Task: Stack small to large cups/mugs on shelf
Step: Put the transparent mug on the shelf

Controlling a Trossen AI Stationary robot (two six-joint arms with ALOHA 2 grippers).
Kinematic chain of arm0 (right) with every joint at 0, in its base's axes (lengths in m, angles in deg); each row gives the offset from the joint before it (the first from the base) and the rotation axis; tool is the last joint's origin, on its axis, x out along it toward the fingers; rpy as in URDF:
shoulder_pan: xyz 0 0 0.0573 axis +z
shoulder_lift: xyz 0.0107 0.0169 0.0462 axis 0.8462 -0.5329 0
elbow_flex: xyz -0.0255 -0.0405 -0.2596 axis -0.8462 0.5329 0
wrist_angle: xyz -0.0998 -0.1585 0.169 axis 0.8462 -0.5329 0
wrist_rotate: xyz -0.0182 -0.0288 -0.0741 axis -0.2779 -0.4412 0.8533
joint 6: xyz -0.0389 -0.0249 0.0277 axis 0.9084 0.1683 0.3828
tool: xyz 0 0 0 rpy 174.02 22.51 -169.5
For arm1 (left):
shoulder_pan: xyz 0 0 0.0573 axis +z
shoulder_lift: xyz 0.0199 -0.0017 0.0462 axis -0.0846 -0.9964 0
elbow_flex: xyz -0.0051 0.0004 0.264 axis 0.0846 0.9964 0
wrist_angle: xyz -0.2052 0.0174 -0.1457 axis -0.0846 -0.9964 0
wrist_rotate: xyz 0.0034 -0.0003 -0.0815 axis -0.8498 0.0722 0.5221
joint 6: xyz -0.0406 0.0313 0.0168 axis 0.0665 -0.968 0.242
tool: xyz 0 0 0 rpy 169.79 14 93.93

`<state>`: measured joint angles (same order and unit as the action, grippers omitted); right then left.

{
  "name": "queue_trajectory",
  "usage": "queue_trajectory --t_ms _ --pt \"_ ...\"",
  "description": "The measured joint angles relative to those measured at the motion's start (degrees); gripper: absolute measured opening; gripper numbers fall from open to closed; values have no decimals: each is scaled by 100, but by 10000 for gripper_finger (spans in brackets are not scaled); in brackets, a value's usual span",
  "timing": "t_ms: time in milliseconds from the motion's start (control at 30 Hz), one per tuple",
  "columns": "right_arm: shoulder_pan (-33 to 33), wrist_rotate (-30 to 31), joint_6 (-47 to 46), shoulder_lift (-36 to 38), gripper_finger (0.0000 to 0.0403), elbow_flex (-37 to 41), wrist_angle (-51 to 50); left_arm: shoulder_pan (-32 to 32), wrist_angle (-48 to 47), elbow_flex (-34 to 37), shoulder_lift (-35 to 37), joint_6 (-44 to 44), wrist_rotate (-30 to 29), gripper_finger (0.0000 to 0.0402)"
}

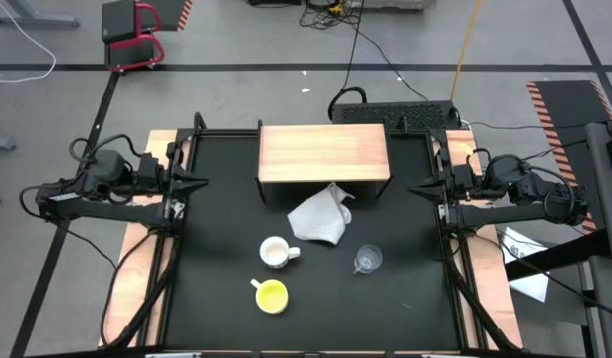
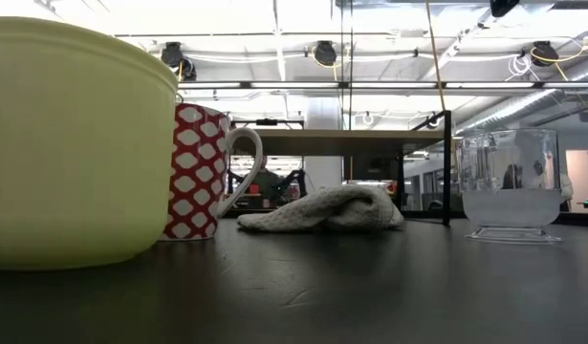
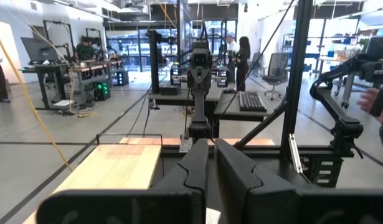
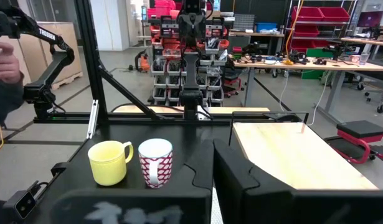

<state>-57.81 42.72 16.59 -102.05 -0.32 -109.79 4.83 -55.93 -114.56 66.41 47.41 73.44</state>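
Black tabletop (image 1: 216, 298) on a concrete workshop floor, benches and racks beyond; I log the contents as follows. Shelf (image 1: 323, 151): light wood top, dark sides, standing at the table's far edge, centred, nothing on it. White patterned mug (image 1: 276, 253): upright, left of centre, handle toward the right edge; yellow cup (image 1: 272, 295): upright, just nearer the near edge than the mug, close beside it but apart; clear glass cup (image 1: 367, 260): upright, right of centre, well apart from both; grey-white cloth (image 1: 320, 219): crumpled between the shelf's front and the cups, touching none of them that I can see. Left gripper (image 1: 198, 183): parked over the left edge, fingers nearly together, carrying nothing. Right gripper (image 1: 417, 187): parked over the right edge, fully closed, carrying nothing. Step in hand, by my judgement: the first pick, no cup yet taken. I would spread the fingers before descending; I would seat the mug on the shelf first as the base, gripping by the rim and passing clear of the cloth; the glass looks light and easy to tip.
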Motion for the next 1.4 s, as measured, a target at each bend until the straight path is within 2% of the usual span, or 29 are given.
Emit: queue_trajectory --t_ms 400,800,933,1033,1233,1400 --pt "0 0 -1 -1 0 0 135 0 -177 0 -18 -333 -2 31" --pt "0 -1 1 -8 0 0 431 1 -351 0 -48 -121 -1 31" --pt "0 -1 323 -9 0 0 402 0 -380 0 -76 -21 1 28" --pt "0 -1 366 -62 0 0 411 0 -551 0 -185 -13 130 7" --pt "0 -26 116 -369 0 -1 6 0 -430 0 -662 -54 209 2" --pt "47 -445 77 -855 0 0 -470 0 -234 0 -954 -219 207 1"
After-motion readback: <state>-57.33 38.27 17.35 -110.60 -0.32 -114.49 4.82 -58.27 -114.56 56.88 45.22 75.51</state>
